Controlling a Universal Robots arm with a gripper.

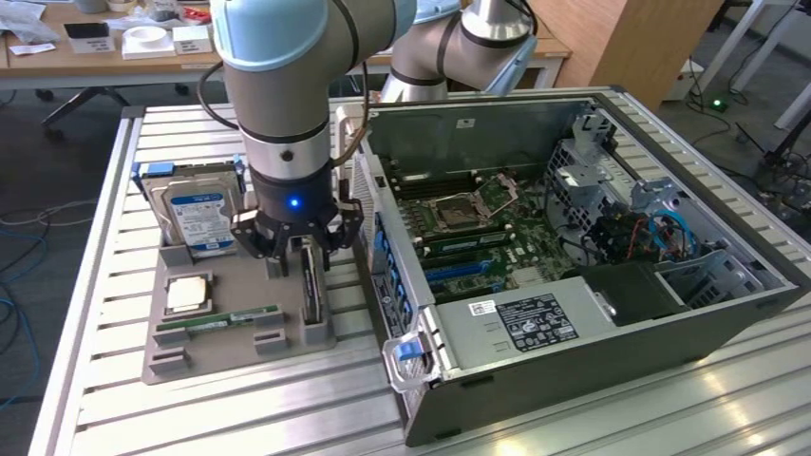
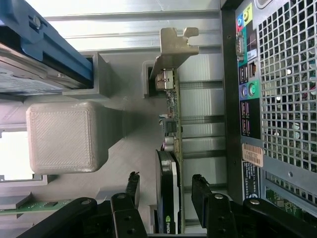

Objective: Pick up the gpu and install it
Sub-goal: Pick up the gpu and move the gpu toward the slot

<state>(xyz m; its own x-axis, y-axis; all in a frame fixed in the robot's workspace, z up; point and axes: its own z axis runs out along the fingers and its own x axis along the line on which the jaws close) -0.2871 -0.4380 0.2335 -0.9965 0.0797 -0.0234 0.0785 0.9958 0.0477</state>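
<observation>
Black fingers [image 2: 199, 191] spread wide, gripping nothing, one gpu [image 2: 167, 188] on edge between them, grey holder [image 2: 129, 139] beneath, silver bracket [image 2: 174, 47] beyond in the wrist view, exterior view adding one hard drive [image 1: 200, 214] and one open computer case [image 1: 557, 380] flanking them

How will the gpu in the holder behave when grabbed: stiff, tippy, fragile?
Likely stiff: the gpu is a thin board with a metal bracket. Standing on edge in the gray holder, it may tip if nudged sideways.
</observation>
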